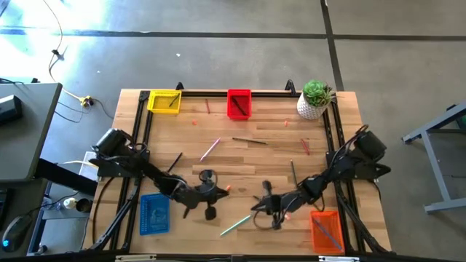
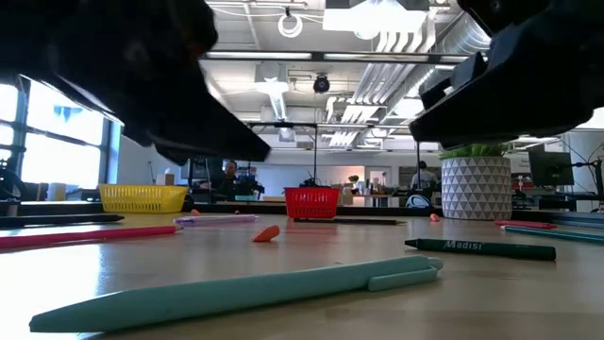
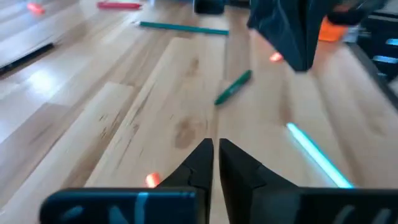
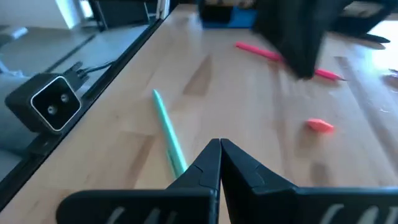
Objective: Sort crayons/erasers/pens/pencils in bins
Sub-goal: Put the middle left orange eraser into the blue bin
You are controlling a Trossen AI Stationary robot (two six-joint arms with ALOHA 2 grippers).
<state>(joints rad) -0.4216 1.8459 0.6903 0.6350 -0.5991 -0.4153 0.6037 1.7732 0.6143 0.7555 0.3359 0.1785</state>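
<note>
My left gripper (image 1: 220, 191) (image 3: 214, 152) hovers shut low over the table's near middle, a small orange eraser (image 3: 151, 180) (image 2: 266, 233) lying beside its fingers. My right gripper (image 1: 256, 206) (image 4: 219, 152) faces it from the right, also shut and empty. A teal pen (image 1: 234, 226) (image 4: 166, 132) lies flat between them toward the near edge, and a green marker (image 3: 233, 87) (image 2: 481, 247) lies by the right gripper. The yellow bin (image 1: 164, 100) and red bin (image 1: 239, 103) stand at the far edge, the blue bin (image 1: 154, 213) near left, the orange bin (image 1: 325, 231) near right.
A white plant pot (image 1: 314, 100) stands at the far right corner. A pink pen (image 1: 210, 149), dark pencils (image 1: 249, 141) and small red pieces (image 1: 305, 148) lie scattered on the middle of the table. A black frame rail (image 1: 142, 138) runs round the tabletop.
</note>
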